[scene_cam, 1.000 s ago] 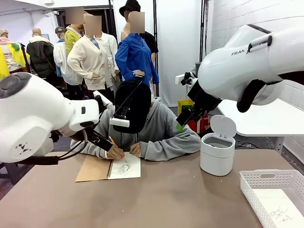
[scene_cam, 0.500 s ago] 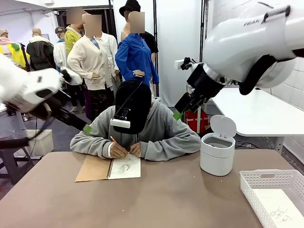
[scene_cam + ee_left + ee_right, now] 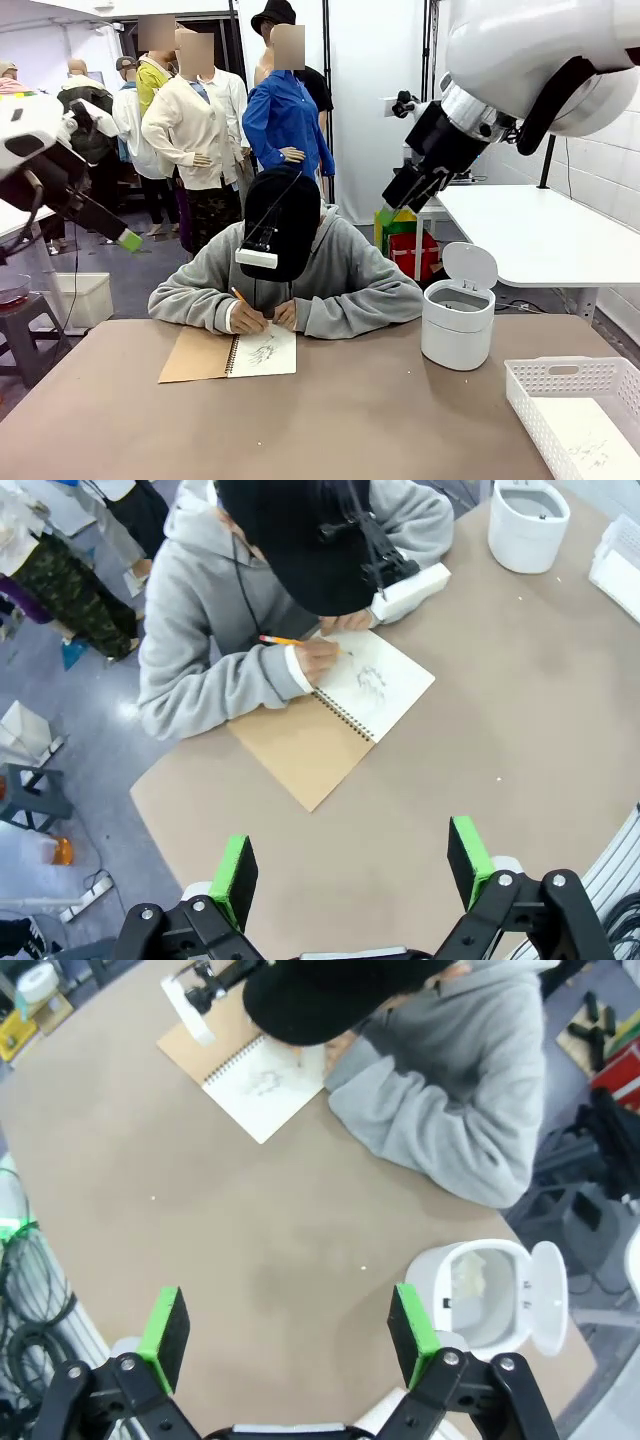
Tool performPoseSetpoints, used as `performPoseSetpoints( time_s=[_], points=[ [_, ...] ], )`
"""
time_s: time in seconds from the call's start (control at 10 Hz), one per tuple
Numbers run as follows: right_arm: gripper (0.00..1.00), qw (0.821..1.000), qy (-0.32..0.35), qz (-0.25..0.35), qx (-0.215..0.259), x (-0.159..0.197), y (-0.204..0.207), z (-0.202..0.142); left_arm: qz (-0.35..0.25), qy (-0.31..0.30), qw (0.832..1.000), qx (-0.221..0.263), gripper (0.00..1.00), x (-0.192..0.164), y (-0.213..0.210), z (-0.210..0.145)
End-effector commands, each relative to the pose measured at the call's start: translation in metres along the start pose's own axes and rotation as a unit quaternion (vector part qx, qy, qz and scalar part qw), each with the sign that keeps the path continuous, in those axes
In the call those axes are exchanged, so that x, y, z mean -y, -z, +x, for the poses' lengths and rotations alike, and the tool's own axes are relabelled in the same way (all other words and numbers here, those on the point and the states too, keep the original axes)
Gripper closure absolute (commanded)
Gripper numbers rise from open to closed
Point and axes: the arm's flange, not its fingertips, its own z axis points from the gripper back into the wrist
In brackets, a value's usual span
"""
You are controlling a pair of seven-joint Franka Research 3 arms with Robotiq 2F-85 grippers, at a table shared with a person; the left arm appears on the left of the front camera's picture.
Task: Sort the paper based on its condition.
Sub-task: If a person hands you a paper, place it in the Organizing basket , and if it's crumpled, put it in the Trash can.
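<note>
Paper, one loose thin white sheet with faint grey scribbles [image 3: 588,442], lay in the white perforated plastic basket [image 3: 560,376] at the brown table's [image 3: 380,410] near right corner. At the far side a person in a grey hoodie [image 3: 340,275] pencilled in a spiral-bound notebook with a brown cover [image 3: 205,356]. The left gripper [image 3: 352,870] and the right gripper [image 3: 288,1332] hung high above the table, fingers spread wide, holding nothing. A round white bin [image 3: 457,330] stood near the basket, lid raised.

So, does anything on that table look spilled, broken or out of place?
Nothing stands out. The notebook lies flat before the person drawing in it, the white bin stands upright with its lid open, and a scribbled sheet lies flat in the basket.
</note>
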Motion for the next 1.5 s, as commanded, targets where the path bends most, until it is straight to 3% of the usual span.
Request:
performPoseSetpoints(
  time_s=[0.0, 0.2, 0.3, 0.4, 0.9, 1.1, 1.4],
  points=[
    [0.00, 1.000, -0.008, -0.008, -0.001, 0.008, -0.006, 0.003, 0.006, 0.000, 1.000, 0.009, 0.00, -0.016, -0.013, 0.006],
    [0.00, 1.000, -0.013, -0.020, -0.002, 0.006, -0.012, 0.005, 0.022, 0.001, 0.999, 0.025, 0.00, -0.016, -0.020, 0.012],
    [0.00, 1.000, -0.017, -0.016, 0.006, 0.003, -0.010, 0.003, 0.097, 0.004, 0.995, 0.014, 0.00, -0.005, -0.011, 0.012],
    [0.00, 1.000, 0.000, -0.013, 0.007, 0.007, -0.011, 0.005, 0.015, -0.009, 1.000, 0.019, 0.00, -0.014, -0.021, 0.010],
    [0.00, 1.000, 0.000, -0.015, 0.008, 0.006, -0.013, 0.005, 0.031, -0.008, 0.999, 0.019, 0.00, -0.013, -0.020, 0.012],
    [0.00, 1.000, 0.015, 0.015, 0.002, -0.007, -0.023, 0.005, -0.040, -0.025, 0.998, 0.038, 0.00, -0.010, -0.026, 0.025],
    [0.00, 1.000, 0.012, 0.016, -0.005, -0.023, -0.039, 0.006, -0.060, -0.019, 0.997, 0.036, 0.00, -0.009, -0.030, 0.031]
  ],
)
